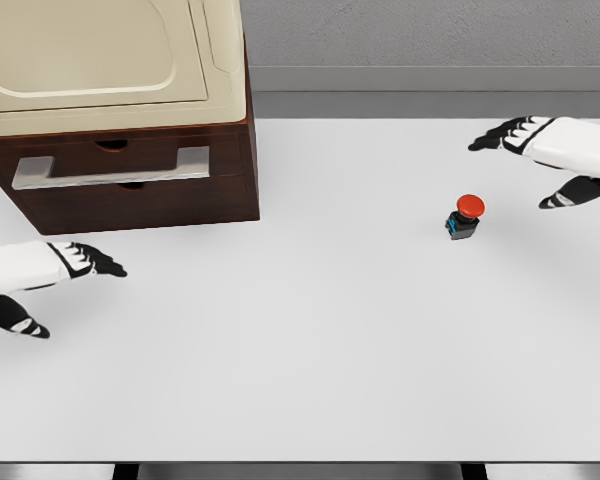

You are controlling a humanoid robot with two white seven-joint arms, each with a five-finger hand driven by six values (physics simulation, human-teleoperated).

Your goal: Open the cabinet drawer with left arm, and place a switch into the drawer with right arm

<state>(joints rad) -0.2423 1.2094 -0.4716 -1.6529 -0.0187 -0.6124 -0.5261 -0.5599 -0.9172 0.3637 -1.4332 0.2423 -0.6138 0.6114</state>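
Nearest the camera, at the lower left of the frame, the left hand (pixel 50 275) hovers over the white worktop (pixel 310 350) with fingers spread and thumb hanging apart, holding nothing. It lies below and a little left of the cabinet (pixel 130 190), which reads as a staging spot: from there a short reach up and to the right would meet the pale bar handle (pixel 110 168).

That handle runs across the dark wood drawer (pixel 130 165) in the upper left of the frame, and the drawer front appears flush with the cabinet body, so I judge the opening step not yet done. A cream-coloured appliance (pixel 110 50) sits on top of the cabinet.

Right of centre, the switch (pixel 464 217), a dark base with a red button cap, stands alone on the worktop, well apart from the cabinet.

At the upper right, the right hand (pixel 555 160) hangs near the switch, above and to its right, fingers spread and empty, not touching it, probably waiting for the drawer to open first.
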